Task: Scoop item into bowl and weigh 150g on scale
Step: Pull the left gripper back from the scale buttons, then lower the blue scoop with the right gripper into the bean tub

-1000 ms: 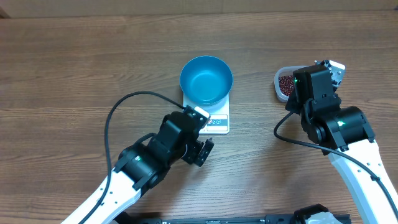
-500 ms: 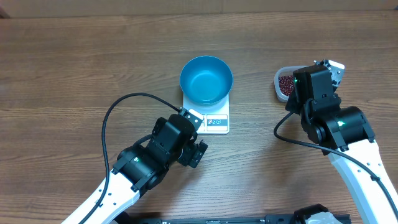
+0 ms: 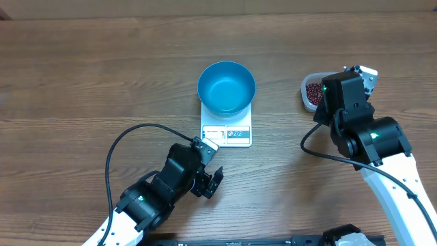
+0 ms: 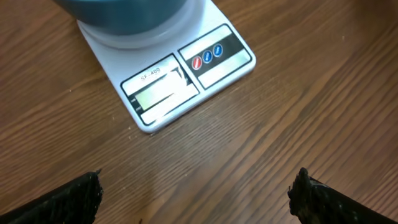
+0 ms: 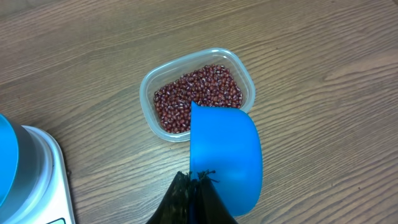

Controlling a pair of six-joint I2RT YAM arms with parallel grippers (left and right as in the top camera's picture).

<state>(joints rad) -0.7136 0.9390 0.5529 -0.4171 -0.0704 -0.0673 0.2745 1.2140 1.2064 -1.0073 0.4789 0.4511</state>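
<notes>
Left gripper (image 4: 196, 198): hanging over bare table (image 3: 82, 82), fingers standing wide apart and gripping nothing.
Bowl (image 3: 227, 87): sitting on the scale (image 3: 236, 134), showing only its smooth blue inside.
Scale: lying flat just beyond the left gripper, display strip facing the arms.
Tub (image 5: 244, 78): standing right of the scale, well apart, holding the beans (image 5: 186, 99) in a dark red layer.
Scoop (image 5: 225, 155): hovering over the tub's near edge; contents cannot be told.
Right gripper (image 5: 194, 190): clamping shut on the scoop.

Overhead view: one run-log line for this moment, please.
left claw open, empty | right claw shut on scoop | bowl empty, on scale | beans in tub
</notes>
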